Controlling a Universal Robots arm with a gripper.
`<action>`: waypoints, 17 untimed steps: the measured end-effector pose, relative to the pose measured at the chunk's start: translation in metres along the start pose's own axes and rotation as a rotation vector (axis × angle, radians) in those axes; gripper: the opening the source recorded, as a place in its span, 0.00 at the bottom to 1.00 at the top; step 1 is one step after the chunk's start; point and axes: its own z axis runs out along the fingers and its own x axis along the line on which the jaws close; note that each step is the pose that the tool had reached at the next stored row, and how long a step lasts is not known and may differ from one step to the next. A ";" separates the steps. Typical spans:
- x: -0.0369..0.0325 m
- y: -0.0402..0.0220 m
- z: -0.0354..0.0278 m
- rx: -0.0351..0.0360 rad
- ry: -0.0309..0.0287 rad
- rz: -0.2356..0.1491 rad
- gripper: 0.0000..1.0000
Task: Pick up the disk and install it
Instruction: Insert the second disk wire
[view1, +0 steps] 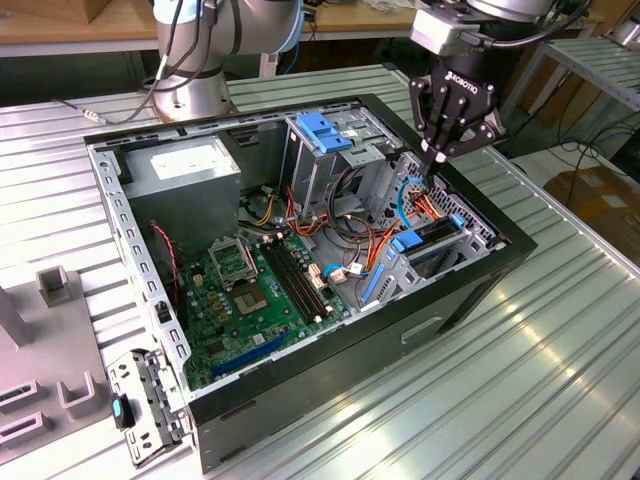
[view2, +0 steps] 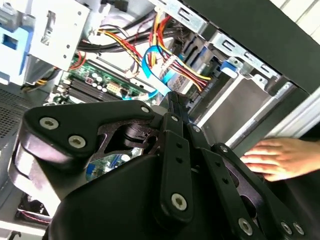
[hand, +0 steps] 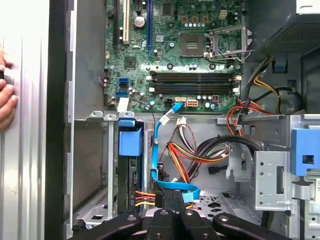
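The black two-finger gripper hovers over the open black computer case, its jaws pressed together and holding nothing. Just below them, the flat silver-grey disk with blue plastic rails sits in the lower bay with cables attached, so I judge it mostly installed. The ribbed metal worktop carries the case; a person's hand rests beside it.

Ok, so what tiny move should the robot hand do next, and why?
Probably open the jaws. The gripper is shut on nothing, its tips hang close to the blue cable, and the disk seems to sit in its bay.
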 end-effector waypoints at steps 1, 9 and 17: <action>-0.0004 0.0000 0.0002 -0.0001 0.0085 0.000 0.11; -0.0063 -0.0001 0.0007 -0.0007 0.0943 0.002 0.24; -0.0092 -0.0007 0.0006 -0.0006 0.0987 0.003 0.24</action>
